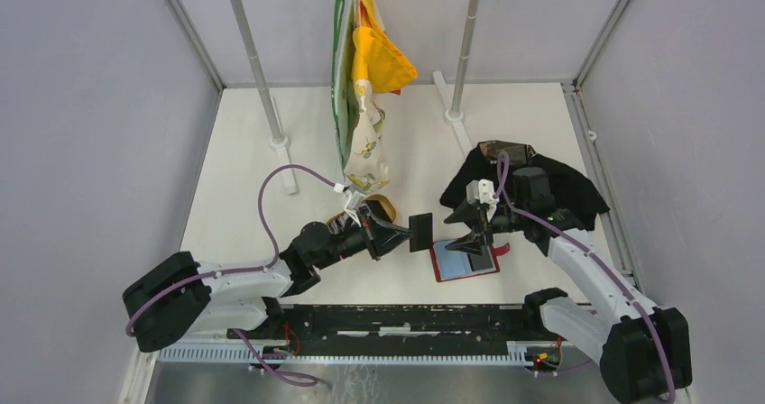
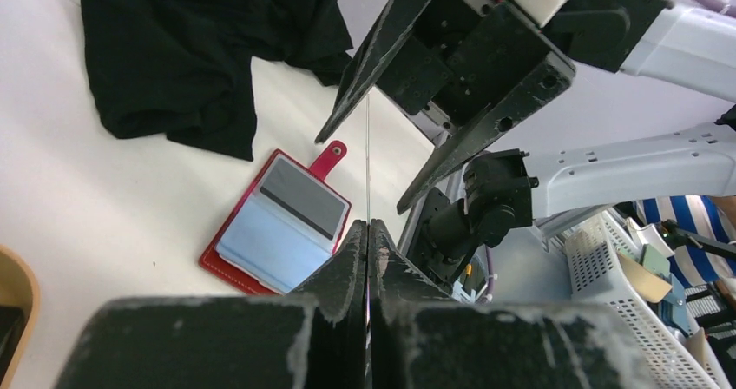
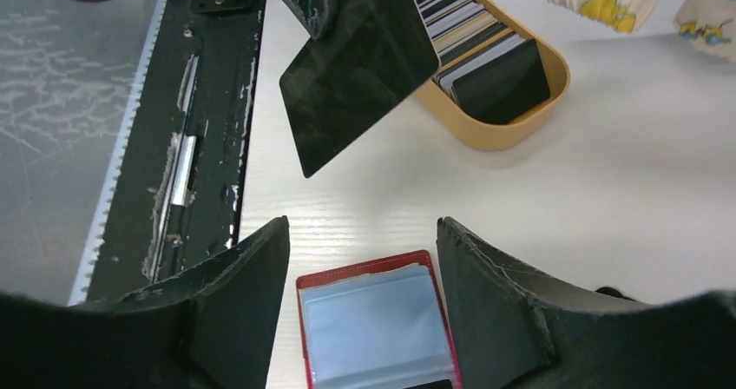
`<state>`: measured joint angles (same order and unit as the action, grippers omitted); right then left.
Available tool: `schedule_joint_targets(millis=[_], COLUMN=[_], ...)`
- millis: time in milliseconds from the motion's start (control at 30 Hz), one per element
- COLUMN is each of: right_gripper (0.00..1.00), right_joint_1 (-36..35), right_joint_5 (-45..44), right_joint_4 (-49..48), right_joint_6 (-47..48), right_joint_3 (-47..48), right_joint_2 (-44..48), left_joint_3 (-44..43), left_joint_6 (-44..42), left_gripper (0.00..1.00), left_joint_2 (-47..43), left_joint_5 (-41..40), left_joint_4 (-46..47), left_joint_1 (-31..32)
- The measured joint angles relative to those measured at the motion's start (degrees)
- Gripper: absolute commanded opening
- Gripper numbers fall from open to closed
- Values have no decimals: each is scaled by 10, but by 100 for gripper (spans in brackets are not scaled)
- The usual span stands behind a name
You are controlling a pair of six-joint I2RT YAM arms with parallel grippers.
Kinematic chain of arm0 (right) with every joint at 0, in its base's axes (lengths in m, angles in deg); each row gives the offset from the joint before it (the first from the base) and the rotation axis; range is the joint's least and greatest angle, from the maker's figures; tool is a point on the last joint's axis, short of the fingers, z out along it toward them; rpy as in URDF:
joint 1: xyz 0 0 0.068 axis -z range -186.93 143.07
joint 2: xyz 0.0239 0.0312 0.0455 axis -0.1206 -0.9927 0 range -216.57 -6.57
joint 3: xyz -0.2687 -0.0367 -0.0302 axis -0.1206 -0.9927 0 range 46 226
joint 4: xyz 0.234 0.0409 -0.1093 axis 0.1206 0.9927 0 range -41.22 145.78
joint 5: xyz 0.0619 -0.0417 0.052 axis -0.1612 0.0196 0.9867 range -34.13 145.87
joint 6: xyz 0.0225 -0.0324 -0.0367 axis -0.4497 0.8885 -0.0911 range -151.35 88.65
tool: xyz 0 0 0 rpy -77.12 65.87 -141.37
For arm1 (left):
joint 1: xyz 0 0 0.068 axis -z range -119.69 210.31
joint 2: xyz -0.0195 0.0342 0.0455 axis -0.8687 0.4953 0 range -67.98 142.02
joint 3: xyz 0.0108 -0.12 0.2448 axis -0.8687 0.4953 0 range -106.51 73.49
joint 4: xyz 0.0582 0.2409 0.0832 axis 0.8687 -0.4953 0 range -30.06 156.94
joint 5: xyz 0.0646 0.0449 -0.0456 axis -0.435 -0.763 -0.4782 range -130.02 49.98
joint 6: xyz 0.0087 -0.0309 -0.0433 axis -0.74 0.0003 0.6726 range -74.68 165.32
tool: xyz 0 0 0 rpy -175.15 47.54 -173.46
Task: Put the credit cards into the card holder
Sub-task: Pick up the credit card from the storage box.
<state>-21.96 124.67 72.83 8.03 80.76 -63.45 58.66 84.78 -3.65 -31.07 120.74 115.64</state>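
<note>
My left gripper [image 1: 408, 233] is shut on a black credit card [image 1: 421, 232] and holds it in the air just left of the card holder. In the left wrist view the card shows edge-on [image 2: 368, 159] above the closed fingertips [image 2: 368, 230]. The red card holder [image 1: 448, 265] lies open on the table, its pale blue sleeves up [image 2: 265, 237], with a grey card [image 2: 304, 196] in the far sleeve. My right gripper [image 1: 469, 227] is open and empty, hovering over the holder [image 3: 373, 324]. The right wrist view shows the black card [image 3: 360, 68] tilted above the holder. Several more cards [image 3: 486, 55] stand in the tan tray [image 3: 512, 128].
The tan tray [image 1: 386, 207] sits partly under my left arm. A black cloth [image 1: 555, 183] lies behind my right arm. Cloth bags [image 1: 365, 79] hang from a rack whose posts [image 1: 262, 79] stand at the back. A black rail [image 1: 406, 318] runs along the near edge.
</note>
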Motion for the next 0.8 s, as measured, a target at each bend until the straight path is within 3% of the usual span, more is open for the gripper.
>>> schedule_joint_targets(millis=[267,467,567,700,800], right_gripper=[65,62,55,38,13], right_joint_1=[13,13,13,13,13], right_joint_5=[21,35,40,50,56], right_joint_4=[-193,-275,-297,-310,-315], right_joint_6=[-239,-337,-371,-397,-409], right_joint_3=[-71,-71,-71,-70,-70], right_joint_2=[13,13,12,12,12], left_joint_3=[-11,-28,-34,-38,-43], left_joint_6=[-7,-8,-10,-15,-16], left_gripper=[2,2,2,2,2], left_joint_2=[78,106,115,125,134], left_joint_5=[4,6,6,7,7], left_joint_4=[101,127,130,133,135], left_joint_1=[13,25,29,32,34])
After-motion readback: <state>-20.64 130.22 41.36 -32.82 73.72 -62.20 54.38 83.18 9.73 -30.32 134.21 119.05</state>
